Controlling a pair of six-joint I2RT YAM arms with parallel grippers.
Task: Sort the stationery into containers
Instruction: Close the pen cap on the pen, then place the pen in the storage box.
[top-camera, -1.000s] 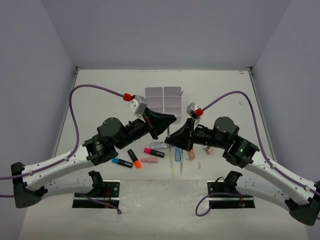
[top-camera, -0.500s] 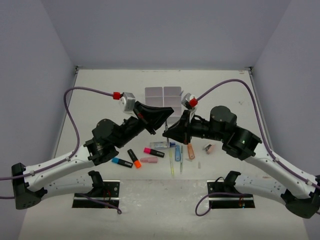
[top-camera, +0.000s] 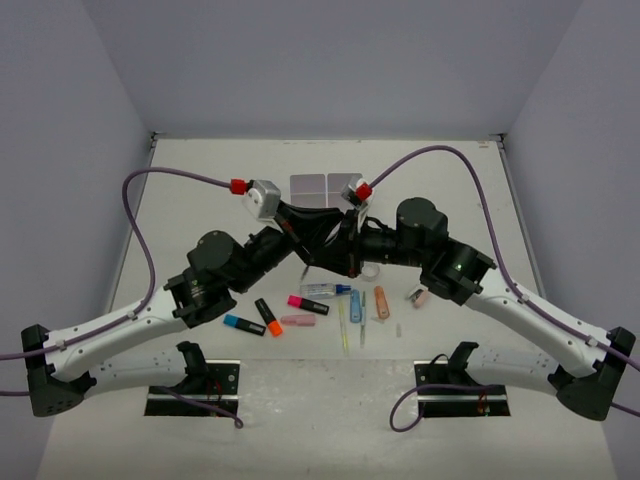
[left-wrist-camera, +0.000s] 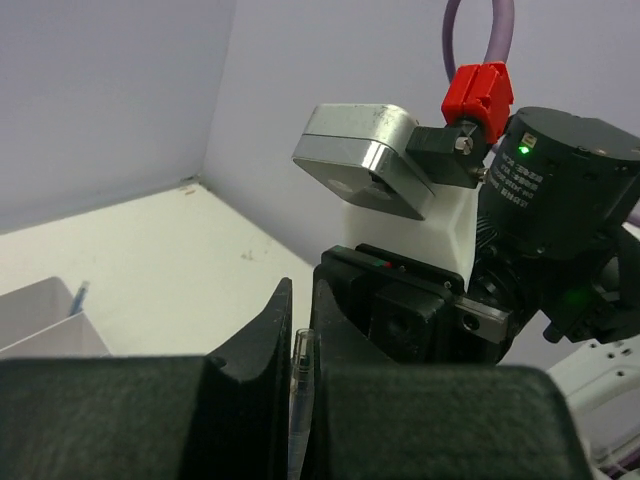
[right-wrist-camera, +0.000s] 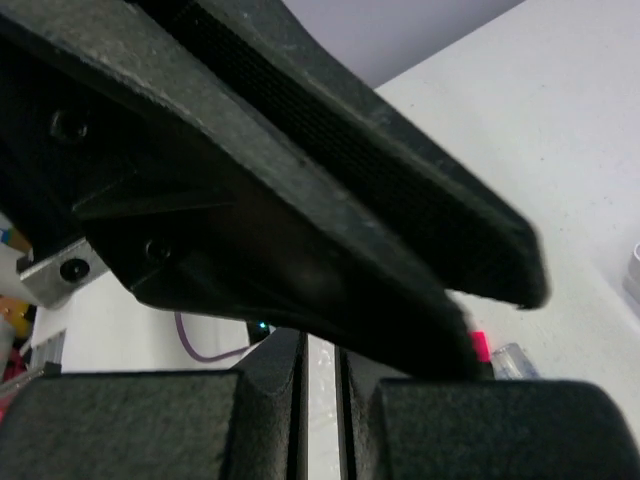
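The white organiser tray (top-camera: 326, 187) stands at the back centre, its near half hidden by both grippers. My left gripper (top-camera: 322, 232) is shut on a thin clear pen (left-wrist-camera: 298, 400), seen between its jaws (left-wrist-camera: 300, 305) in the left wrist view. My right gripper (top-camera: 342, 256) faces it, almost touching, and is shut on a thin clear item (right-wrist-camera: 322, 420). On the table lie a blue highlighter (top-camera: 243, 325), orange highlighter (top-camera: 268, 316), pink highlighter (top-camera: 308, 304), pink eraser (top-camera: 298, 321), blue-capped glue pen (top-camera: 325, 290) and thin pens (top-camera: 346, 326).
An orange-ended marker (top-camera: 382, 302), a small pink item (top-camera: 418, 295) and a small white piece (top-camera: 397, 328) lie to the right of the pile. A tray corner with a blue pen tip (left-wrist-camera: 80, 292) shows in the left wrist view. Purple cables arch over both arms.
My right gripper has risen a little further and swung left toward the tray. My left gripper has lifted and moved slightly back, so the two now meet above the tray's near edge.
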